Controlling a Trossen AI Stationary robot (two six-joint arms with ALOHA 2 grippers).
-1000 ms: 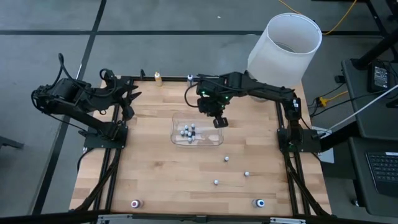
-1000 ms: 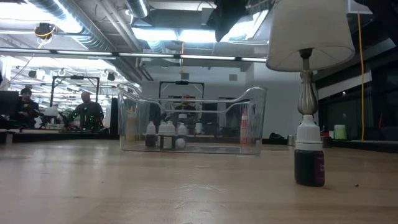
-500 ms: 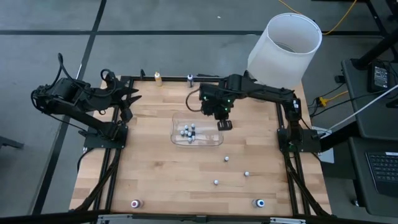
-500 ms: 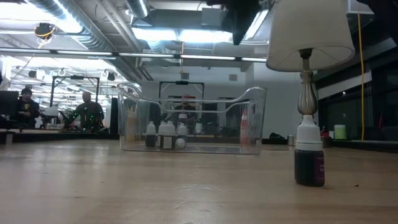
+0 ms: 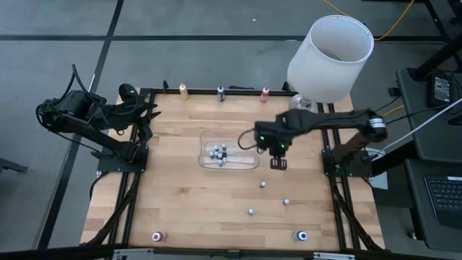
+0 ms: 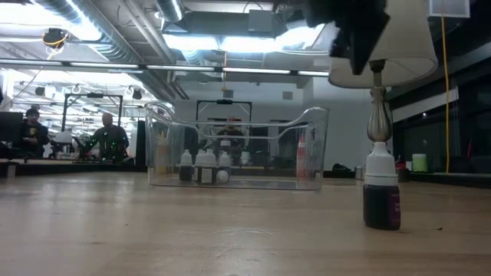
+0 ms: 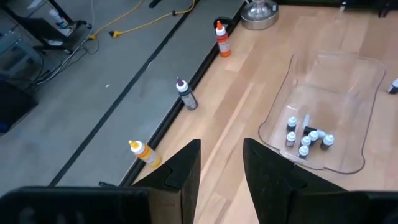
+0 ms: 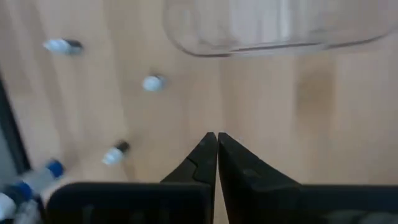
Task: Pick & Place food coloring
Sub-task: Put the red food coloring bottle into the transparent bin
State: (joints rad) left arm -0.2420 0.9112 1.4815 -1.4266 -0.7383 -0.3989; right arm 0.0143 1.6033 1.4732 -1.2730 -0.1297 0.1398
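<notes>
Food coloring bottles (image 5: 219, 153) clustered inside clear tray (image 5: 249, 163), others scattered nearby on table (image 5: 180, 202); right gripper (image 5: 278, 163), fingers pressed together and empty, beside tray, seemingly heading for more.

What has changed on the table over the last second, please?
The right gripper has swung away from above the clear tray, off its right end towards the loose small bottles, fingers shut and empty. A red bottle at the back edge is now uncovered. The left gripper, the lamp and the tray's contents stayed put.
</notes>
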